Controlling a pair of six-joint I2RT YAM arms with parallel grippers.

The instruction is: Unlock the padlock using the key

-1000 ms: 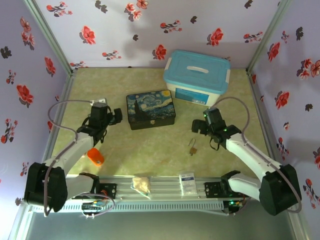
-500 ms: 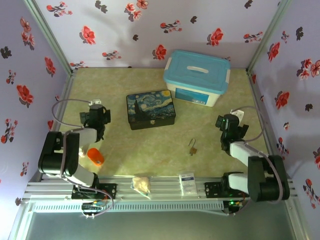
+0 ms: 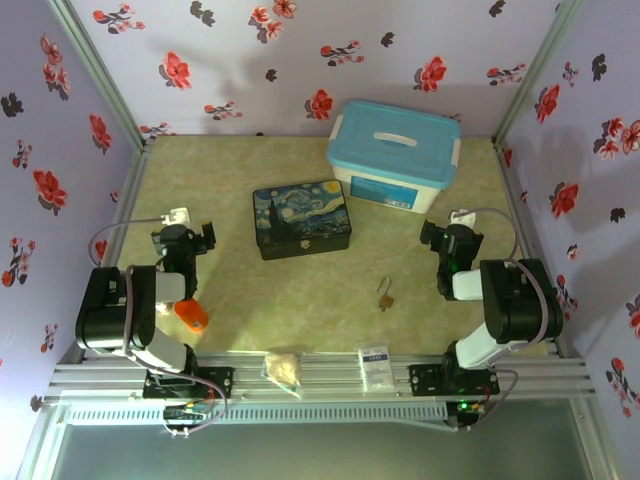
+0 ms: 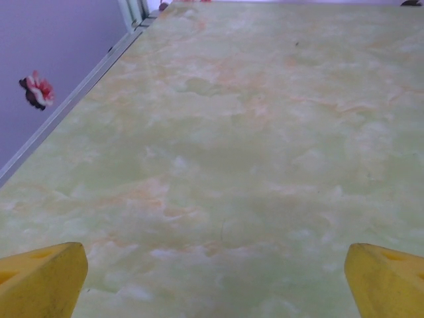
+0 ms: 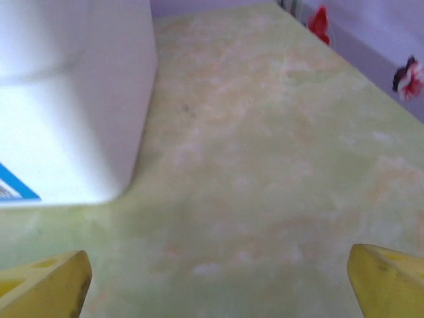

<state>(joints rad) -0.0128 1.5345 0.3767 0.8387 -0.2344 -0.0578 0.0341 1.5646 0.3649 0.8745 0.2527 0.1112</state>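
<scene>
The padlock [image 3: 385,294] is seen lying flat on the table [image 3: 300,290], nearer than the painted tin [image 3: 301,218] and off to its right, with its thin shackle pointing toward the back of the table. The key cannot be told apart from the padlock at this size. The padlock is touched by nothing.

The left gripper [image 3: 186,238] is held well to the left of the tin, far from the padlock. In the left wrist view its yellow fingers [image 4: 40,281] are spread wide, with only bare table between them. The right gripper [image 3: 447,240] is held well to the right of the tin, beyond the padlock and apart from it. Its fingers [image 5: 43,285] are likewise spread wide over bare table, and the white box [image 5: 66,99] is seen ahead on their left. That box, blue-lidded [image 3: 393,155], stands behind the tin to its right. An orange piece [image 3: 190,315] lies near the left arm, on the tin's near left.

A second ago both arms were stretched inward, the left gripper just beside the tin's left edge and the right gripper close to the padlock. Both have since been drawn back outward and folded. The padlock, tin, box and orange piece are found where they were.
</scene>
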